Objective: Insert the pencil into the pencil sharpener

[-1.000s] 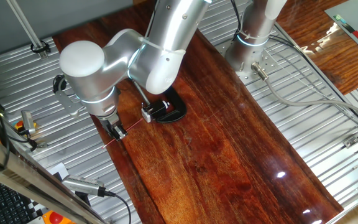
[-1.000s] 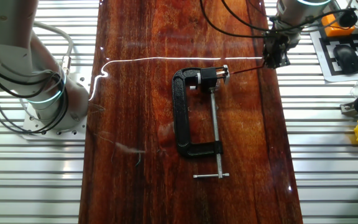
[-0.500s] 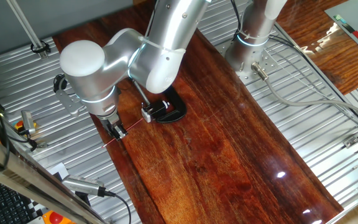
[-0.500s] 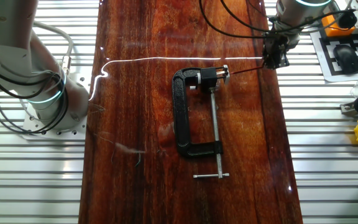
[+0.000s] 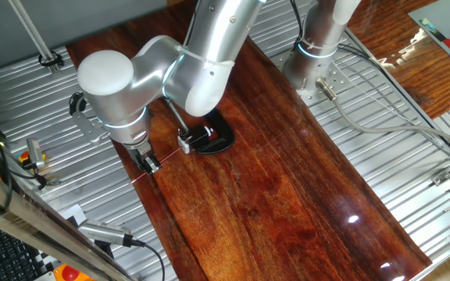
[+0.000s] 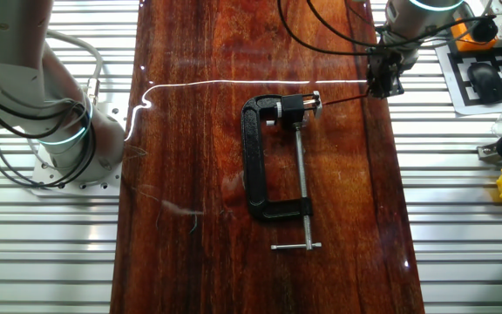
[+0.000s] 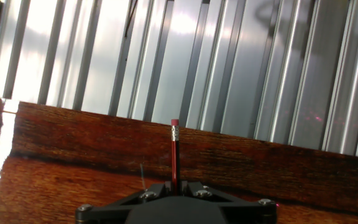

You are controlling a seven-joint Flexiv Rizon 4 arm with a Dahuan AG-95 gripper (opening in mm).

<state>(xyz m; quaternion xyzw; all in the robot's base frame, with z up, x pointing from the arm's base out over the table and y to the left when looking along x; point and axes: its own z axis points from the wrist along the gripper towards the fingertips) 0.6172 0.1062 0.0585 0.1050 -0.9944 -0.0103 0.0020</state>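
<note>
I work over a long dark wooden surface [image 6: 260,157] laid on ribbed aluminium. The biggest thing on it is the black C-clamp [image 6: 268,157], lying flat at the middle, its steel screw running toward 6 o'clock in the other fixed view. Its upper jaw grips the pencil sharpener [image 6: 311,101], a small pale block at about 1 o'clock on the clamp.

My hand [image 6: 385,78] sits at 3 o'clock of that block, near the surface's edge, closed narrow on the pencil [image 6: 345,97]. In the hand view the eraser end pokes out past my fingers; the other end runs toward the sharpener and seems to reach it, though I cannot tell whether the tip is in the hole.

I judge this is the insertion step. Next I must push along the pencil's own line, toward 9 o'clock, staying level. The clamp's screw head crowds the sharpener, and a thin pencil could bend or skid off.
</note>
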